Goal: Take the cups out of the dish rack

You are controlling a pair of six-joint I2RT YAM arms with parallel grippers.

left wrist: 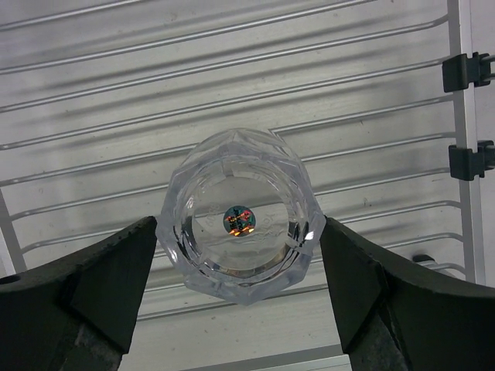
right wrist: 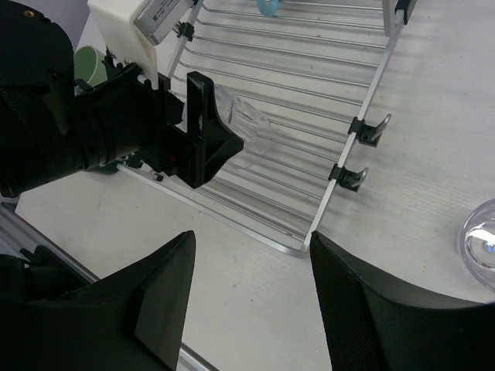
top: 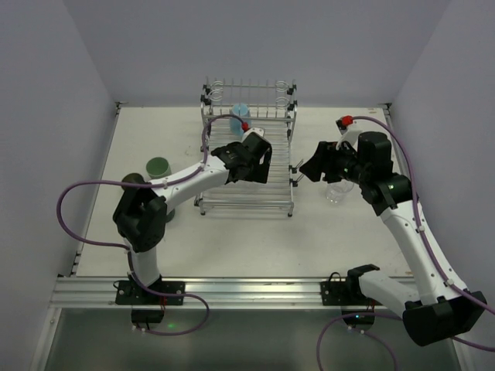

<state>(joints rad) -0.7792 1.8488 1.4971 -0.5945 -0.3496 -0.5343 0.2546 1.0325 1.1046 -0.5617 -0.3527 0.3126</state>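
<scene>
The left claw (left wrist: 238,232) straddles 1 clear glass (left wrist: 238,202) over the rack's (top: 247,195) slats, fingers so close I cannot tell if they grip, while the right claw (right wrist: 251,246) gapes empty beside the rack.

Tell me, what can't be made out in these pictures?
- Top view: the left arm hides most of the dark cup and the racked tumbler.
- Right wrist view: the top edge cuts off the light blue cup; the right edge cuts the second tumbler.
- Left wrist view: whether the left claw touches the racked tumbler is unclear.
</scene>
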